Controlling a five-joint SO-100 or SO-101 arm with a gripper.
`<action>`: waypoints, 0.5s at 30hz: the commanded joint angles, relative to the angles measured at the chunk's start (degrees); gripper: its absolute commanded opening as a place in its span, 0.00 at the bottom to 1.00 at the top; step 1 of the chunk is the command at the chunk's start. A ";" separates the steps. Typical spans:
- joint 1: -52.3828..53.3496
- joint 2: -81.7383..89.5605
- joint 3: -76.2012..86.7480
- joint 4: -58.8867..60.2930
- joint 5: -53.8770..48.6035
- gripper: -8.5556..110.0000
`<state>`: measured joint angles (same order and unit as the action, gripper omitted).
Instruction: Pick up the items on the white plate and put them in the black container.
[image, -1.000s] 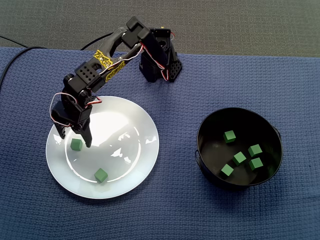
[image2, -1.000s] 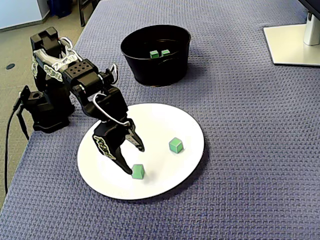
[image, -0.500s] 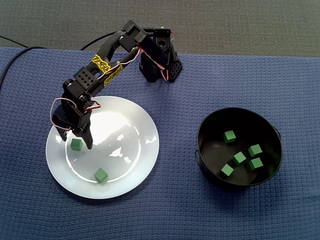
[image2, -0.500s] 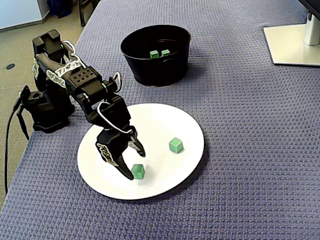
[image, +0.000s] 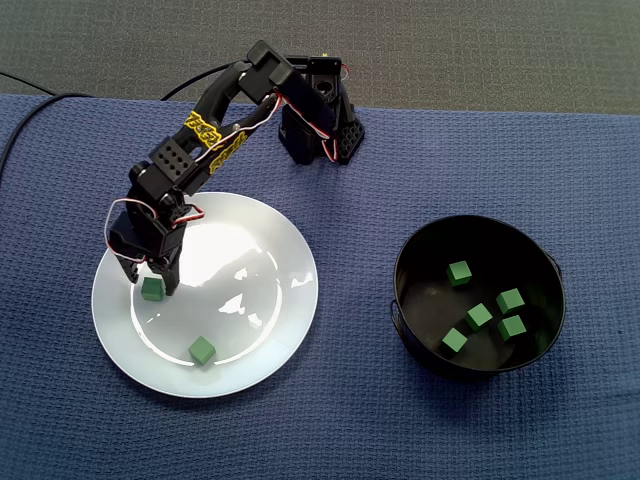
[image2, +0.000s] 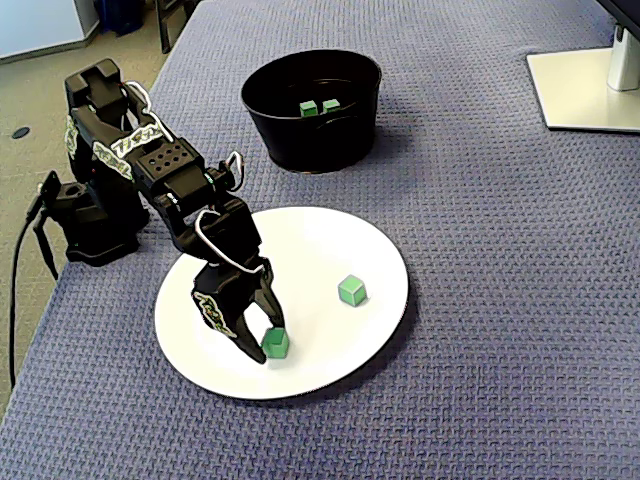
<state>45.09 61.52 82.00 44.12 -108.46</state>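
Grasp step: the pincer (image: 150, 286) was closing about a green cube (image2: 276, 344) on the white plate (image: 270, 320); lifting and carriage to the black container (image: 415, 255) were judged required next.

Glossy, smooth white plate (image: 280, 330); rough, waffle-woven blue cloth (image: 350, 430); shiny black container (image2: 310, 140); matt green cube (image2: 277, 344).

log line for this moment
step: grasp | gripper: straddles green cube, contact unclear | white plate: second cube | black container: five cubes
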 joint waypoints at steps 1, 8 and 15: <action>0.35 0.44 0.62 -2.46 -0.35 0.14; 0.09 0.44 0.97 -3.87 1.85 0.12; 0.00 0.44 2.20 -5.54 1.85 0.07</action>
<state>44.74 61.52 83.94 40.08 -107.05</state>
